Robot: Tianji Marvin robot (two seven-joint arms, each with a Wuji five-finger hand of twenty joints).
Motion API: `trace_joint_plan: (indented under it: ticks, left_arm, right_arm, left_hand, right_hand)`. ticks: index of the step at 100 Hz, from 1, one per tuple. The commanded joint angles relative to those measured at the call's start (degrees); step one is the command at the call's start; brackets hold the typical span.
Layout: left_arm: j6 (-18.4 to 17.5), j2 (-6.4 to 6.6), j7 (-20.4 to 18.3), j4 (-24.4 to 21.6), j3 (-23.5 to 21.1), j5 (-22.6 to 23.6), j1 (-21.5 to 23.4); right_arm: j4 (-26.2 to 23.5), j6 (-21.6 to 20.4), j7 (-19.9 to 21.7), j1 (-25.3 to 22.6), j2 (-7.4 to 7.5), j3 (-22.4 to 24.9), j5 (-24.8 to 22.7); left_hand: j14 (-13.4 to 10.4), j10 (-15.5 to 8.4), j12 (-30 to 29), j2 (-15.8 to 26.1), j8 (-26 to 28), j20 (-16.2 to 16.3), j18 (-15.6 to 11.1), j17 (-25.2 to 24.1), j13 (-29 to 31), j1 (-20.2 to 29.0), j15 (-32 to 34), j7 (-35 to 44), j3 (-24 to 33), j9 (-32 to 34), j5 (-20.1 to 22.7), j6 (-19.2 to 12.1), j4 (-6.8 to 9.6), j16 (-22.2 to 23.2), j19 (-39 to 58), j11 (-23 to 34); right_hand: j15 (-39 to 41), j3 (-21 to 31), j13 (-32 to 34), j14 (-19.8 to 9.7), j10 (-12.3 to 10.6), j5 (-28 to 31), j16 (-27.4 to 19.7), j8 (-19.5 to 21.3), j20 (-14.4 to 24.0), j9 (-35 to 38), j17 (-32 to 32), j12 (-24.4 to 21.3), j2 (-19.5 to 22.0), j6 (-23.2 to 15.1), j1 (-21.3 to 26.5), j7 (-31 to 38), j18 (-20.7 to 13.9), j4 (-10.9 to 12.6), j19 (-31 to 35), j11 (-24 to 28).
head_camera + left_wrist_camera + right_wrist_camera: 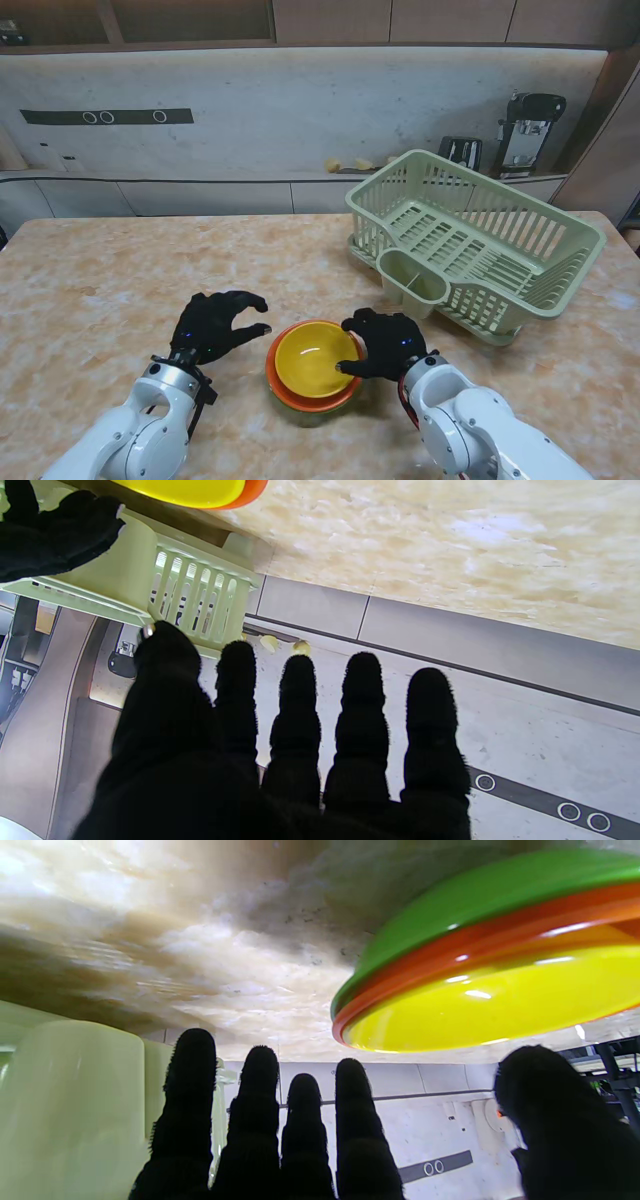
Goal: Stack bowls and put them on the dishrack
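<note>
Hands flank the bowl stack on the marble table (90, 290), probably so the nested set can be lifted as one. Going left to right in the stand view: the left hand (215, 323) hovers just beside the stack with fingers spread and curled toward it, holding nothing; a small gap shows between its fingertips and the rim.

The stack sits near me at the table's middle. A yellow bowl (310, 359) nests inside an orange bowl (283, 388). The right wrist view shows a green bowl (480, 895) beneath both, so three are nested. The yellow bowl looks empty.

The right hand (382, 343) lies against the stack's right rim, thumb reaching to the yellow lip, fingers loosely apart. Whether it actually grips the rim I cannot tell.

Farther right and farther from me stands the pale green dishrack (480, 238), well apart from the bowls. Its slatted tray and its cutlery cup (412, 280) both appear empty, so stacking seems done and carrying remains.
</note>
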Motion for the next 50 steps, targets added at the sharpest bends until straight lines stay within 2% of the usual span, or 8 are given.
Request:
trace_joint_plan:
  ticks: [1, 22, 50]
  left_arm:
    - [0.0, -0.19, -1.0, -0.1, 0.1, -0.2, 0.0]
    - [-0.3, -0.21, -0.8, 0.2, 0.2, -0.3, -0.2]
    - [-0.8, -0.2, -0.8, 0.5, 0.5, -0.6, -0.5]
  right_arm:
    - [1.1, 0.7, 1.1, 0.5, -0.54, -0.5, 0.1]
    - [4.7, 4.3, -1.1, 3.3, -1.22, -3.0, 3.9]
    - [7.6, 7.3, -1.4, 6.1, -1.79, -6.1, 8.7]
  left_hand:
    - [0.2, -0.3, -0.5, 1.3, 1.3, 1.0, 1.1, -0.3, 0.3, 2.8, 0.1, 0.1, -0.8, 0.0, 1.6, -0.2, 1.41, -0.2, 0.1, -0.3]
    - [0.2, -0.3, -0.4, 1.3, 1.4, 1.0, 1.0, -0.2, 0.4, 2.8, 0.1, 0.3, -0.8, 0.2, 1.6, -0.3, 1.44, -0.1, 0.2, -0.2]
    - [0.2, -0.2, -0.3, 1.2, 1.4, 1.1, 1.0, -0.2, 0.5, 2.8, 0.1, 0.5, -0.8, 0.3, 1.6, -0.3, 1.44, -0.1, 0.2, -0.1]
  right_hand:
    - [-0.4, -0.6, -1.5, 0.6, 1.7, -2.4, -1.6, -0.7, -0.7, -2.6, -0.9, -0.9, 1.8, 1.6, -2.1, -1.3, 0.9, 0.3, -0.4, 1.0]
    - [0.4, -0.4, -0.7, 1.0, 3.9, -4.1, -2.0, -0.9, -0.8, -1.9, -0.1, -0.9, 2.5, 3.8, -4.9, -3.0, 1.4, 0.3, 0.5, 3.5]
    - [5.9, 0.1, 7.0, 1.6, 4.0, 2.5, -0.2, 0.2, -0.5, 6.1, 6.1, 0.6, 3.3, 3.4, -6.5, -0.4, -0.1, 0.3, 4.3, 9.0]
